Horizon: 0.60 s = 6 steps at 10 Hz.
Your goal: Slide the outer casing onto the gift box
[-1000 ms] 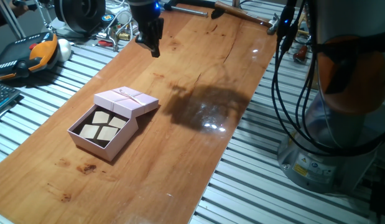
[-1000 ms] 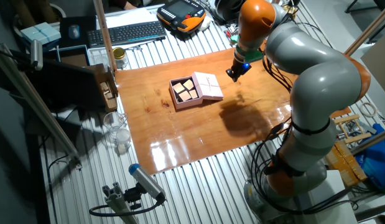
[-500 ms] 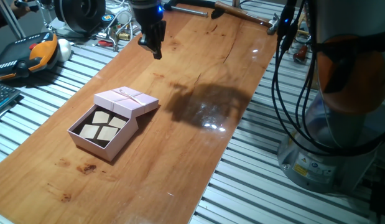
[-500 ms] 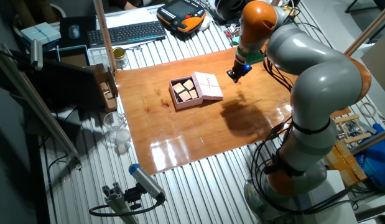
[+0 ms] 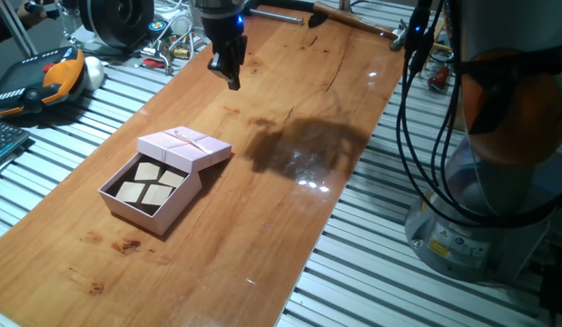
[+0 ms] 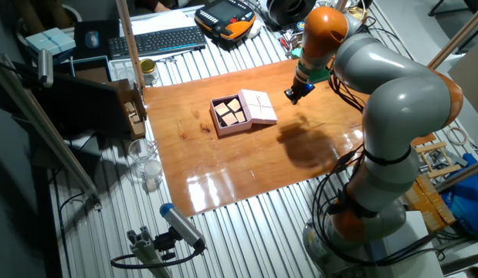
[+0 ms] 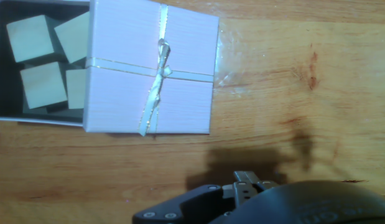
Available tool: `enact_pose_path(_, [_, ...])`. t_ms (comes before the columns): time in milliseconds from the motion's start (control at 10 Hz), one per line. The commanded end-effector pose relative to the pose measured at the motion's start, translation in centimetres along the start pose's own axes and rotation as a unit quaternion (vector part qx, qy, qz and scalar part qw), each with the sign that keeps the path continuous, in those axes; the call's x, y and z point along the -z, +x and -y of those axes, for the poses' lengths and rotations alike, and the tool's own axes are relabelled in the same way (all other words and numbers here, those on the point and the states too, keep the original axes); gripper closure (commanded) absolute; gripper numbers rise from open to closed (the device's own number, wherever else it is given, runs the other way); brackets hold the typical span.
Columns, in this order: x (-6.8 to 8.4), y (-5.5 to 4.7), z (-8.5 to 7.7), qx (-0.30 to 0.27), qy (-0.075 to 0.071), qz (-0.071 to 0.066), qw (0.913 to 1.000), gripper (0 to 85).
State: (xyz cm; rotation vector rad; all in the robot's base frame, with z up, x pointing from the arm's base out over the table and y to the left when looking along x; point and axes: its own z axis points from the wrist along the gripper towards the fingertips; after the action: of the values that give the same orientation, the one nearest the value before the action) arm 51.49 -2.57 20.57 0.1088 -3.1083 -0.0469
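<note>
While the outer casing overlaps the gift box holding four tan squares, hand fully shut.

Scanning all three feeds for anything I can read, and I'm getting nothing legible. The outer casing is plain pink in my hand view, only a ribbon and bow across it, no print. The gift box shows bare pink walls and tan squares with no marks. There's a yellow sticker low on the robot base in one fixed view, but it is too small for me to make out a single character. The keyboard and the orange-and-black pendant in the other fixed view are too small as well.
</note>
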Motion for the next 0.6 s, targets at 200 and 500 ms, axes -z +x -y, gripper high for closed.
enact_pose_path(200, [0.2, 0.1, 1.4, 0.004, 0.002, 0.000, 1.0000, 85.0])
enact_pose_path(500, [-0.4, 0.1, 2.2, -0.002, 0.003, 0.005, 1.0000, 85.0])
